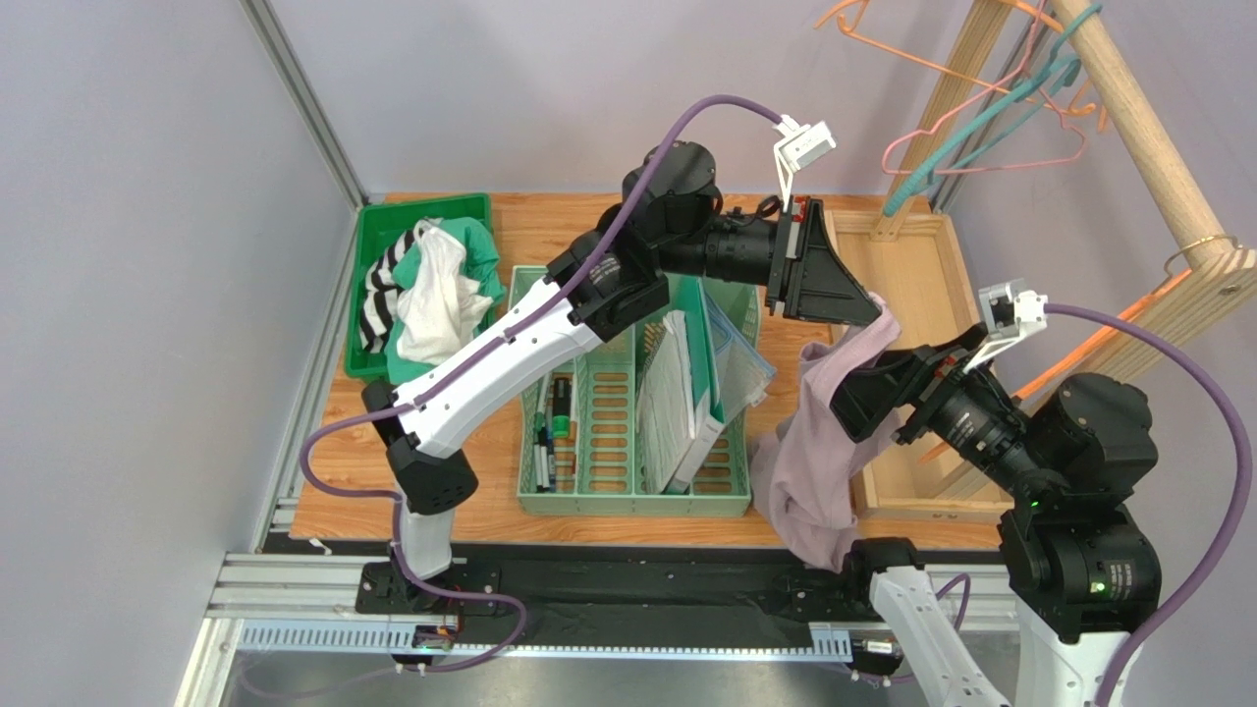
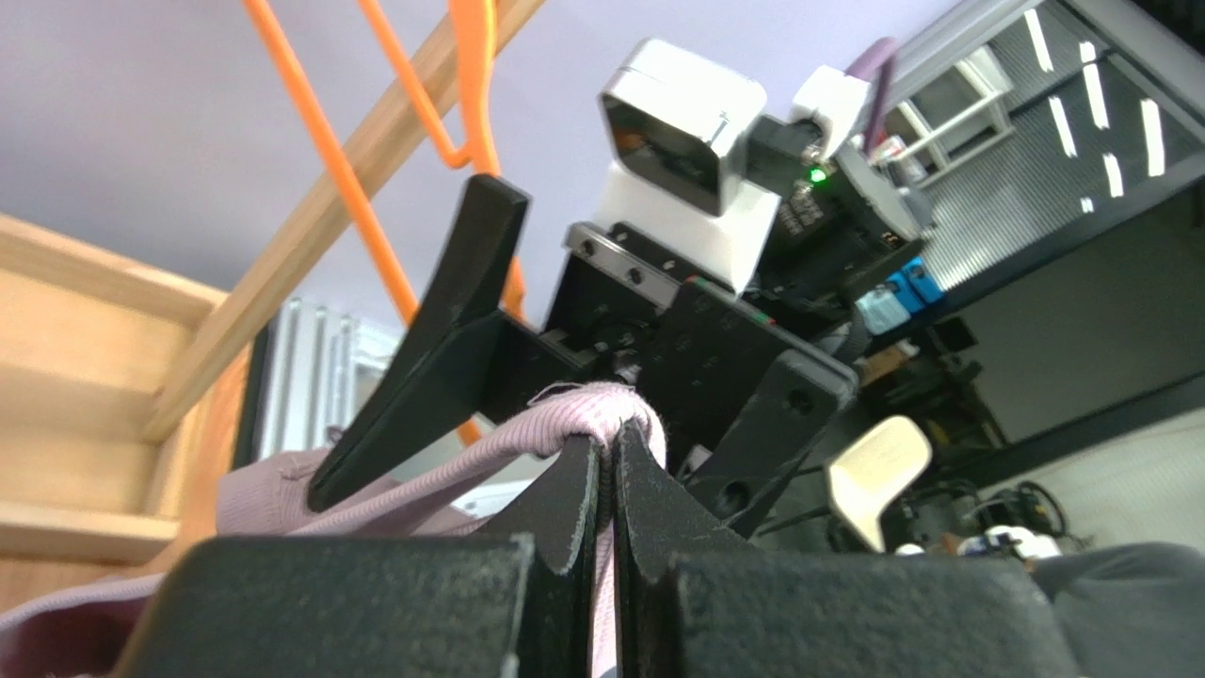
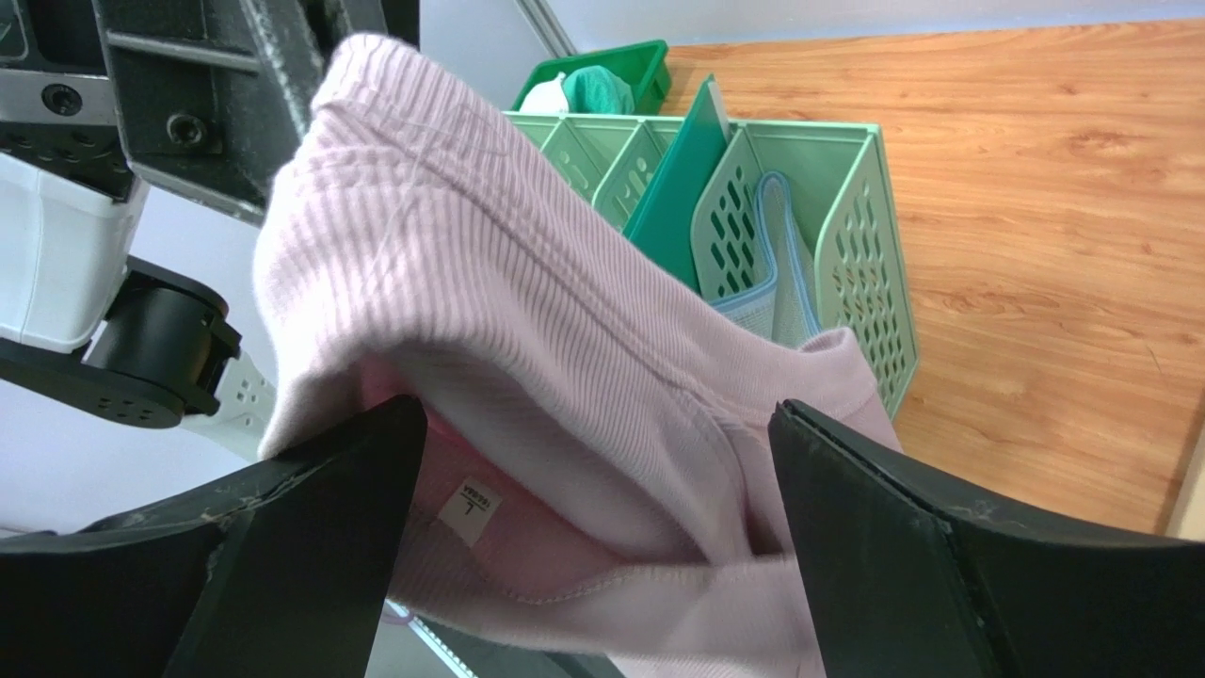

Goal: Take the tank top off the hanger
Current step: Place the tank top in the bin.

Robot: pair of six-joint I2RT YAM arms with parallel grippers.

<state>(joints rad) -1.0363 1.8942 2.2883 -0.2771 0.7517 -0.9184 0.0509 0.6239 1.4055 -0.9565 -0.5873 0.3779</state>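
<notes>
Pinching the tank top [image 1: 819,442], left claw [image 2: 611,455] half hides its strap [image 2: 559,421]; right claw [image 3: 594,424] spread

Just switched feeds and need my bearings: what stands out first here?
A pink tank top hangs over the right side of the table, its upper edge pinched in the shut left gripper, while the right gripper straddles the fabric, jaws wide. Coloured hangers dangle from a wooden rack at top right.

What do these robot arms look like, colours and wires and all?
The left arm and right arm mix white links with black joints. A purple cable runs to a white camera box on each wrist. The left gripper and right gripper have matte black wedge fingers.
</notes>
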